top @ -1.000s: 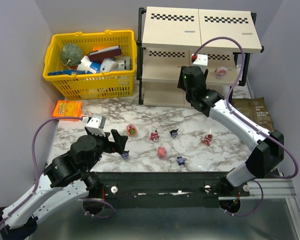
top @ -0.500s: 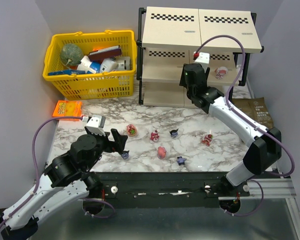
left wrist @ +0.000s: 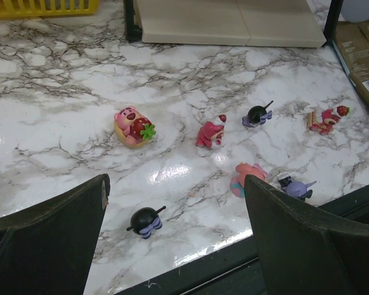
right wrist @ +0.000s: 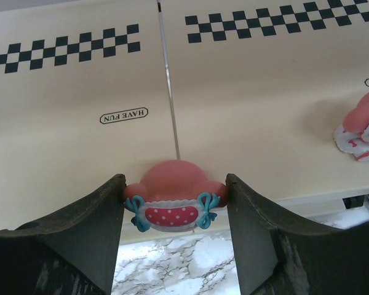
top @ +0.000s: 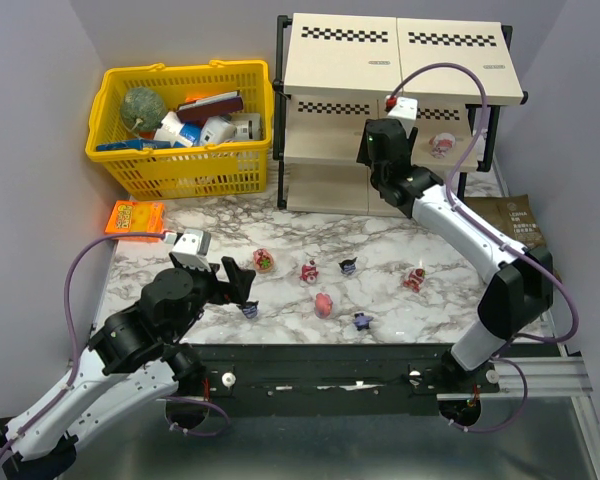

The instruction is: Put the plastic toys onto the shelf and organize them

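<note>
My right gripper [right wrist: 174,206] is shut on a round pink toy [right wrist: 174,198] with a red dotted bib and teal bows, held at the front edge of the middle board of the shelf [right wrist: 80,123]. A pink-and-white toy [right wrist: 363,132] stands on that board to the right. From the top view the right gripper [top: 385,150] reaches into the shelf [top: 405,60]. My left gripper [left wrist: 175,203] hangs open and empty over a dark toy [left wrist: 145,220]. On the marble lie a pink bear toy [left wrist: 135,126], a red-pink toy [left wrist: 211,132], another dark toy [left wrist: 257,115] and several more.
A yellow basket [top: 185,170] full of larger items stands left of the shelf. An orange packet [top: 135,217] lies at the table's left edge, a brown bag [top: 515,225] at the right. A black rail [top: 330,365] runs along the near edge.
My right gripper has moved a little toward the shelf's middle board with the pink toy in it. The left arm has not moved.
</note>
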Controlling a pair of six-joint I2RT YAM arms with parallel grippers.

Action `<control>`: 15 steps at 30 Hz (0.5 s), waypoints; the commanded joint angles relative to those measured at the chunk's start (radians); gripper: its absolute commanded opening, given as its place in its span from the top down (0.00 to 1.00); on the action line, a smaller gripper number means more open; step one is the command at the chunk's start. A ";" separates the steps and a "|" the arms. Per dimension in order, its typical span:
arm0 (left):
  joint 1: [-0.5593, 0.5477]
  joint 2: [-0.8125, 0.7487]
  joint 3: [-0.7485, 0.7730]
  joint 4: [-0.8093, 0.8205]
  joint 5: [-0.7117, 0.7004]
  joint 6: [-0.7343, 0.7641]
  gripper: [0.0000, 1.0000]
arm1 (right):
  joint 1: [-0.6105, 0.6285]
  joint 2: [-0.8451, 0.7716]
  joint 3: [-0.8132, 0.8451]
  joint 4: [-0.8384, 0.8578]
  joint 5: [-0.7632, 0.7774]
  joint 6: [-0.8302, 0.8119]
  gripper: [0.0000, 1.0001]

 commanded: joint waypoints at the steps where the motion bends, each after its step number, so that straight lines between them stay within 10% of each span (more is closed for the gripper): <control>1: 0.006 0.005 -0.010 0.020 0.018 0.012 0.01 | -0.014 0.050 0.017 -0.027 -0.007 -0.011 0.43; 15: 0.007 0.010 -0.010 0.020 0.016 0.012 0.01 | -0.020 0.062 -0.053 0.081 0.008 -0.038 0.38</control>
